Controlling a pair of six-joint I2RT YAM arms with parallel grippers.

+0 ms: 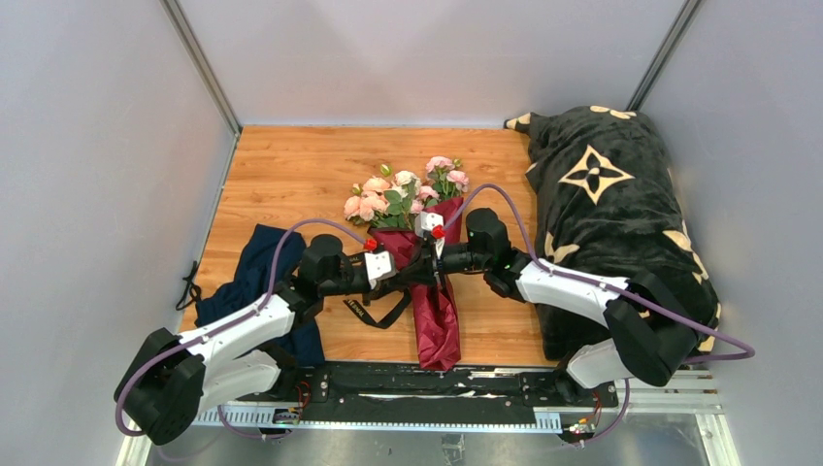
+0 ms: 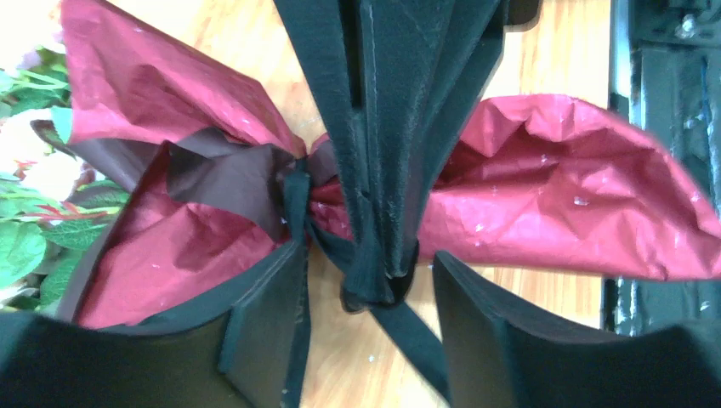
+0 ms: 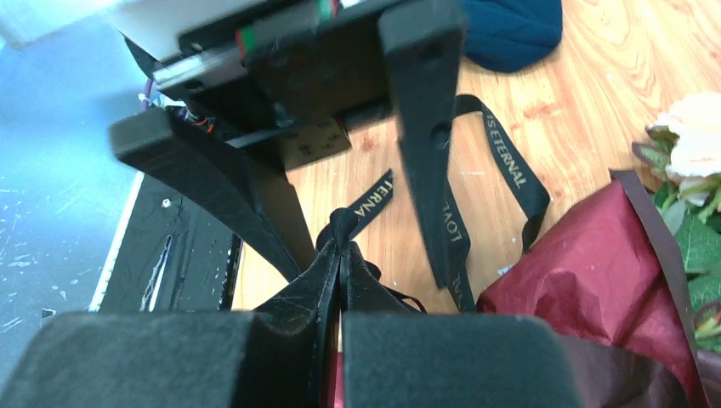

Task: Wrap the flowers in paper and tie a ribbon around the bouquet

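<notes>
The bouquet (image 1: pixel 427 254) lies mid-tabletop (image 1: pixel 291 175), with the flowers (image 1: pixel 403 194) toward the far edge and the paper (image 2: pixel 553 204) tail toward the near edge. The ribbon (image 3: pixel 510 166) is cinched round the waist.

My right hand (image 3: pixel 340 255) is pressed together on a ribbon strand beside the cinch. My left hand (image 1: pixel 390 268) stands apart, gripping nothing.

Handling, as I judge it:
- The ribbon is thin, floppy and probably slick, so pinch it close to the cinch.
- The paper is light and creases easily.
- The flowers bruise, so hold the bouquet at the waist only.
</notes>
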